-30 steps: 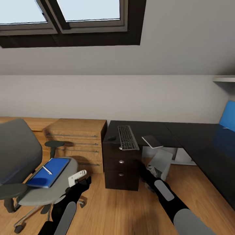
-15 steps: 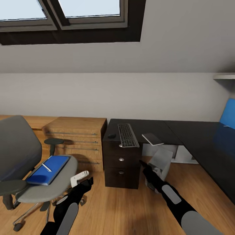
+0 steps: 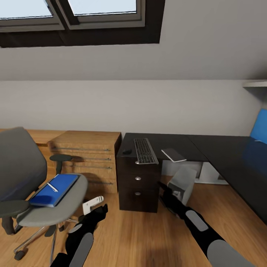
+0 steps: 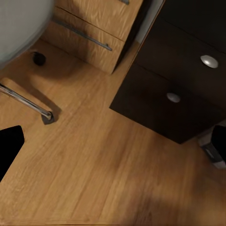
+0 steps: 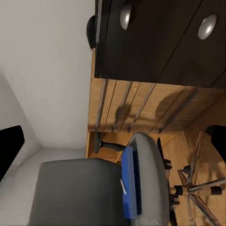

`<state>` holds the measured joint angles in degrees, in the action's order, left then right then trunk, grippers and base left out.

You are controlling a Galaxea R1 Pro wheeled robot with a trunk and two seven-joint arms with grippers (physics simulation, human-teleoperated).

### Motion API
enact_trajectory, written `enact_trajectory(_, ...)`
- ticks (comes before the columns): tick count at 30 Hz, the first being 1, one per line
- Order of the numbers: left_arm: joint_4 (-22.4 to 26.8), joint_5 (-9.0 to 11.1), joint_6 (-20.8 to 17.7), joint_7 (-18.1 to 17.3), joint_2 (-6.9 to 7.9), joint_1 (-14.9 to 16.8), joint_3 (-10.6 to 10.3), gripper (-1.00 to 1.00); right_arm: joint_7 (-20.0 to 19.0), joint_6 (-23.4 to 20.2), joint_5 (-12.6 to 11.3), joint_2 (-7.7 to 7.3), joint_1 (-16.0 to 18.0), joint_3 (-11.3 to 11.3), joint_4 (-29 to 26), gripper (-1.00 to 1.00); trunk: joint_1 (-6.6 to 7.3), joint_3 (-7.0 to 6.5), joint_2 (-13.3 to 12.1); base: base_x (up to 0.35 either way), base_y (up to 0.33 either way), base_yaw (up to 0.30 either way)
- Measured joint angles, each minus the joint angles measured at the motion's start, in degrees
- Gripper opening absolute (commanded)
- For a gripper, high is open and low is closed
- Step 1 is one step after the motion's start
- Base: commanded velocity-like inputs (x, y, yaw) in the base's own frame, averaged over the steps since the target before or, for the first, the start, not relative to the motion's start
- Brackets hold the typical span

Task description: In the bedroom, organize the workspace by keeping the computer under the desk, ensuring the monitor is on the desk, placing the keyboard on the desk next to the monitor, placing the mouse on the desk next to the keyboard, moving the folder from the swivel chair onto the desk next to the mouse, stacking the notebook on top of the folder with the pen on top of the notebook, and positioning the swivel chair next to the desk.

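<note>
The keyboard (image 3: 145,151) is lying on the dark table (image 3: 174,142) with its long axis running from 6 toward 12 o'clock, near end at the table's front edge. The mouse (image 3: 127,151) is sitting just beside it at 9 o'clock, and a grey notebook (image 3: 173,155) is lying at its 3 o'clock, turned aslant. The blue folder (image 3: 55,189) is resting on the seat of the swivel chair (image 3: 22,178), long axis pointing toward 1 o'clock, with the pen (image 3: 52,187) lying across its top. A grey box, possibly the computer (image 3: 181,182), is standing tilted on the wooden floor (image 3: 141,237) under the table. The left gripper (image 3: 97,206) and right gripper (image 3: 163,191) are hanging low over the floor; I cannot tell how either's jaws are set. Compared with 1 second ago, the whole scene is sitting slightly higher and wider, so the camera is moving; the things are lying as before.
</note>
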<state>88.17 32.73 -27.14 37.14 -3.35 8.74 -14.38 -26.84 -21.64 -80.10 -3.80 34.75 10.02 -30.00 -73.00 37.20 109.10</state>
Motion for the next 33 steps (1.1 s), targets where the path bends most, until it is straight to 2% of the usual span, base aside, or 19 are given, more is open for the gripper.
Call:
enact_trajectory(3,0.0,0.08,0.06,1.46,0.0,0.0,-0.92,1.0,-1.28,-3.76,-2.33,-0.05,0.0,0.05,-0.05,1.0,-0.66,0.54,1.2,0.0,0.0,0.0)
enact_trajectory(8,0.0,0.17,0.1,2.31,0.04,0.0,-1.45,1.0,-1.88,-5.8,-3.55,0.07,0.0,0.06,-0.07,1.0,-1.76,1.44,3.21,0.0,0.0,0.0)
enact_trajectory(15,0.0,0.24,0.05,2.47,0.09,0.0,-1.55,1.0,-1.26,-0.53,-3.94,0.5,0.0,0.29,-0.15,1.0,-3.3,2.69,6.02,0.0,0.0,0.0)
enact_trajectory(16,0.0,0.3,-0.01,2.48,0.09,0.0,-1.56,1.0,-1.04,1.85,-3.77,0.95,0.0,0.46,-0.21,1.0,-3.52,2.87,6.42,0.0,0.0,0.0)
enact_trajectory(19,0.0,0.32,-0.1,2.48,0.11,0.0,-1.56,1.0,-1.26,4.81,-3.55,1.35,0.01,0.68,-1.08,1.0,-3.52,2.88,6.43,0.0,0.0,0.0)
enact_trajectory(22,-0.02,0.38,-0.18,2.46,0.25,0.0,-1.56,1.0,-1.39,6.12,-3.39,1.45,-0.06,0.91,-4.3,1.0,-3.52,2.88,6.43,0.004,0.0,0.0)
enact_trajectory(23,-0.4,0.4,-0.2,2.37,0.51,0.0,-1.56,1.0,-1.37,6.63,-2.15,1.48,-0.18,1.05,-7.73,1.0,-3.52,2.87,6.44,0.038,0.0,0.0)
enact_trajectory(28,-1.11,0.42,-0.17,2.16,0.83,0.0,-1.56,1.0,-1.05,6.82,-0.59,1.49,-0.25,1.04,-9.05,1.0,-3.49,2.88,6.44,0.218,0.0,0.0)
enact_trajectory(33,-1.22,0.42,-0.14,2.13,0.88,0.0,-1.56,1.0,-0.23,6.69,-0.56,1.55,-0.26,0.9,-8.38,1.0,-3.49,2.88,6.44,0.309,0.0,0.0)
